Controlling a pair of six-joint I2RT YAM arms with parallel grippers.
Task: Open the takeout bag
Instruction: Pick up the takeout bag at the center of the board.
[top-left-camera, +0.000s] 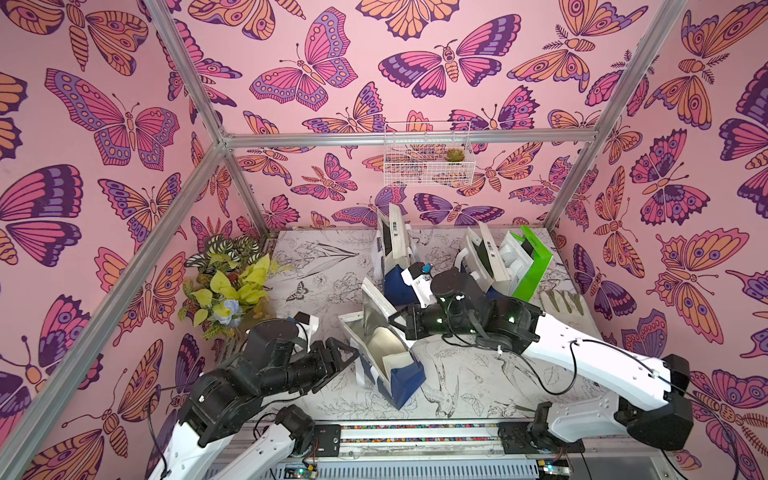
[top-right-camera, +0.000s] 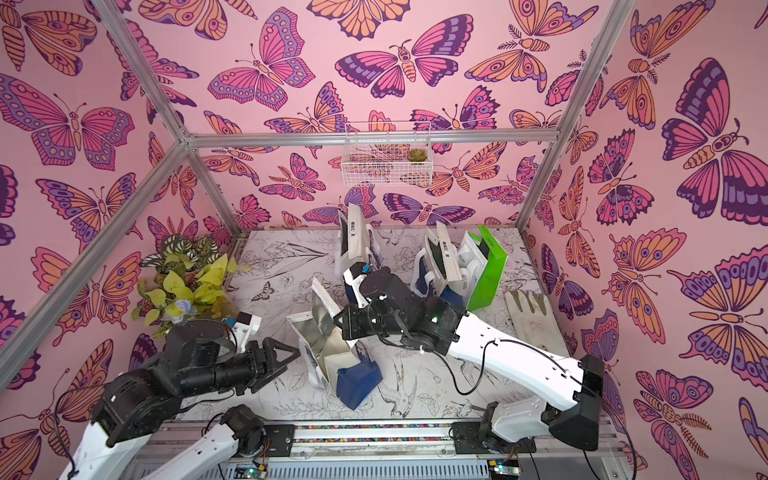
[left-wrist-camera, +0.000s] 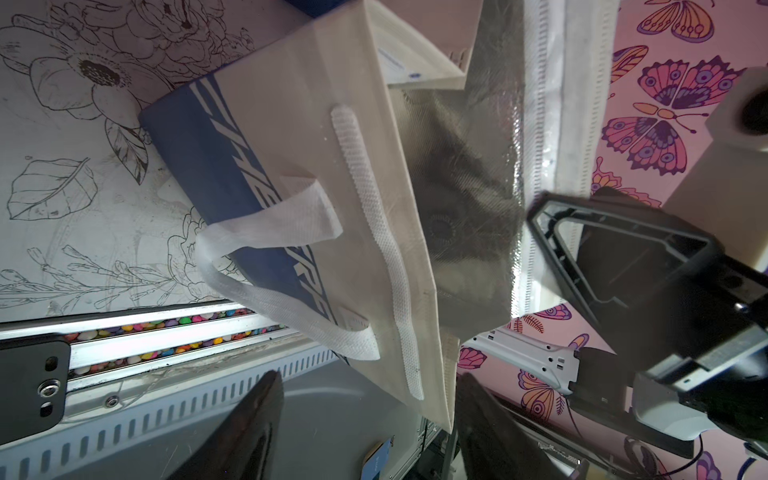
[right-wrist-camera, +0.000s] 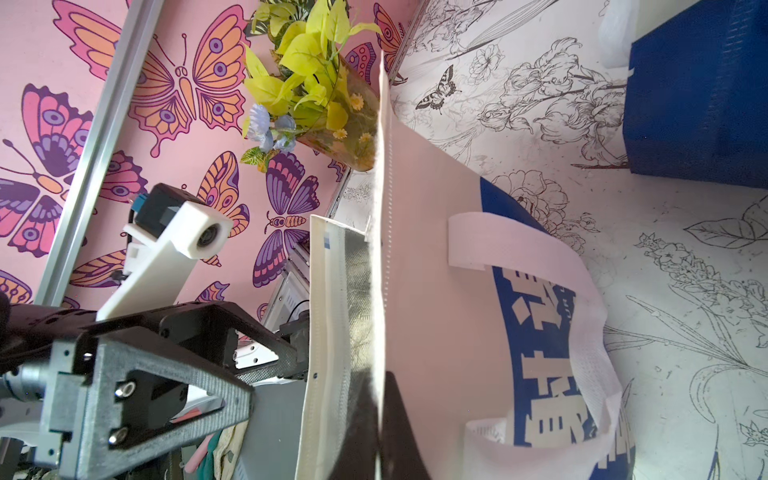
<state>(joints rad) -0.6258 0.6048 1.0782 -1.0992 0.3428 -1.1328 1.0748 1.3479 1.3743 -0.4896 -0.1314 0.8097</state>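
The takeout bag (top-left-camera: 386, 361) stands near the front middle of the table (top-left-camera: 465, 386). It's white w/ a blue bottom & tips a bit. Its mouth is partly open, so you can see the silver lining (left-wrist-camera: 465, 187) inside. It's well apart from the white-and-blue bags (top-left-camera: 395, 249) & the green bag (top-left-camera: 534, 266) at the back.

The right gripper (top-left-camera: 392, 320) is pinched tight on the top edge of the bag's far wall & holds that wall up. The right wrist view shows the thin edge squeezed by the dark fingers (right-wrist-camera: 403, 436). The left gripper (top-left-camera: 348, 360) is just beside the near wall, jaws apart, nothing in them. In the left wrist view the near wall's rim looks to sit btw. its two fingers.

I think the job now is to pull the mouth wide. To do it well:
- The left gripper should bite the near wall's rim only, by the fuzzy closing strip (left-wrist-camera: 374, 249).
- Don't grab the floppy handle loop (left-wrist-camera: 270, 299), b/c it would just stretch & the wall wouldn't move.
- Take one layer, not both walls.
- Pull the two walls away from each other, slow & level.
- The bag looks light & soft, so a hard tug may drag it or tip it over.
- The right pinch must be firm the whole time.
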